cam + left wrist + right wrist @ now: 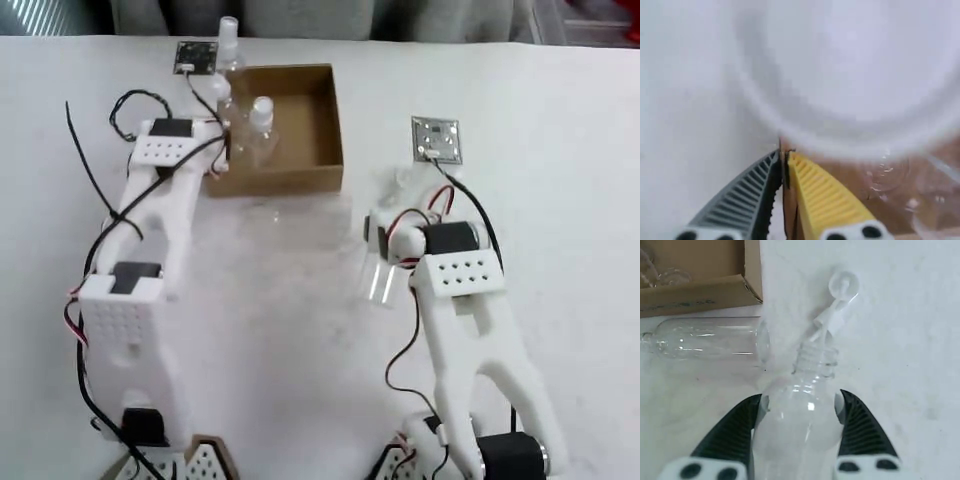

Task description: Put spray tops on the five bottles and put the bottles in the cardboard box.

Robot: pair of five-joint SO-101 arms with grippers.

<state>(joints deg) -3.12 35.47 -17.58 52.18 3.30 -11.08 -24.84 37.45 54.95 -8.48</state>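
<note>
The cardboard box (325, 120) stands at the back of the table with two capped clear bottles (262, 125) upright inside. A third capped bottle (228, 40) stands behind it. My left gripper (784, 155) is shut on the box's left wall (786, 200), and a blurred bottle (855, 65) looms close in front of it. My right gripper (801, 399) is shut on an uncapped clear bottle (800, 420), its open neck (814, 360) pointing away. A white spray top (837, 305) lies just beyond the neck. Another uncapped bottle (705, 337) lies on its side beside the box (700, 287).
Two small square boards (197, 57) (437, 138) with cables are the wrist cameras, carried on the arms above the white table. Black and red cables trail along both arms. Open table lies between the arms and to the right of the right arm (470, 300).
</note>
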